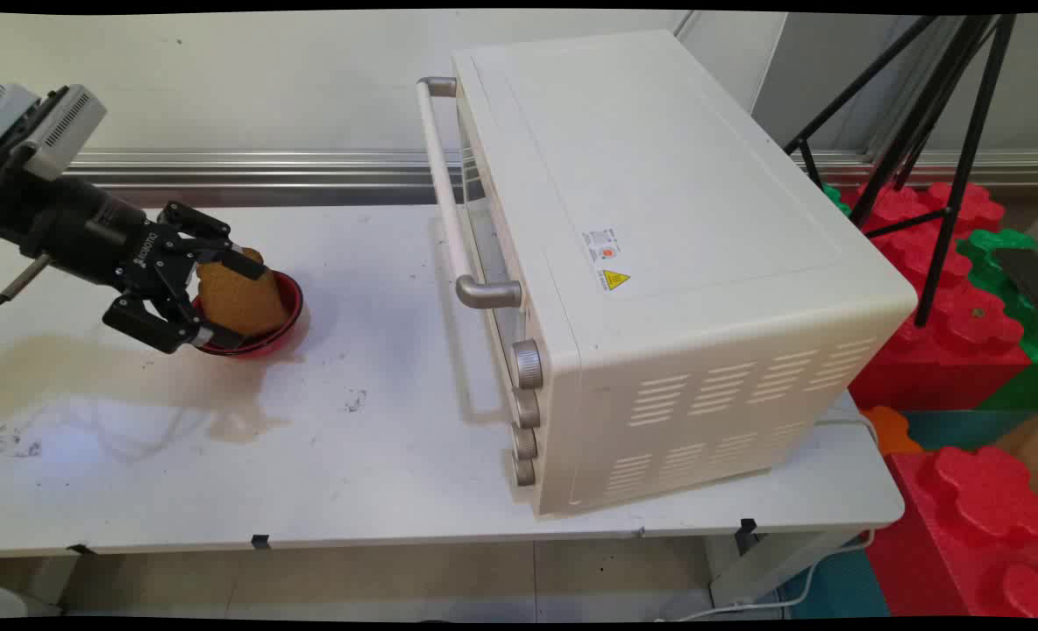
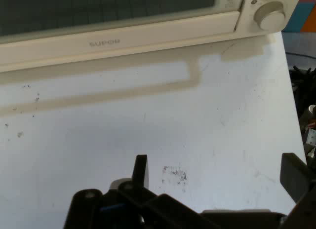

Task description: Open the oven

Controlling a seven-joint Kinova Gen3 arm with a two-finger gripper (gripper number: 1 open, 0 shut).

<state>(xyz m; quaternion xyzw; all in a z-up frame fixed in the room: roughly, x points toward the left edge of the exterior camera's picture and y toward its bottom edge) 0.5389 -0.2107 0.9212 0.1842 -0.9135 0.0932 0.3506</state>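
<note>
- Clearly spread wide, the tool (image 1: 237, 302) reaches in over the bench (image 1: 379, 456), its two fingers well apart; the hand view shows the same open gap (image 2: 218, 167).
- Seen from the main view, a brown, rough-surfaced chunk (image 1: 240, 307) sits between the fingers, one finger (image 1: 243, 263) above it and the other below it in the picture. Whether either finger touches it cannot be told.
- That chunk stands in a red bowl (image 1: 295, 302), which rests on the bench right under the fingertips.
- Ahead of the tool, well apart from it across bare bench, stands a large cream oven (image 1: 659, 219). Its door faces the tool, with a long handle (image 1: 449, 202) across the door.
- A column of silver knobs (image 1: 528, 364) runs down the oven front beside the door; one knob (image 2: 269, 14) shows in the hand view.
- Below and behind the tool, the arm's pale brownish shadow falls over the bench, and dark specks (image 2: 175, 173) lie just ahead of the fingers.
- Far beyond the oven from the tool, a black tripod (image 1: 949, 131) stands over red and green foam blocks (image 1: 966, 324) off the bench.
</note>
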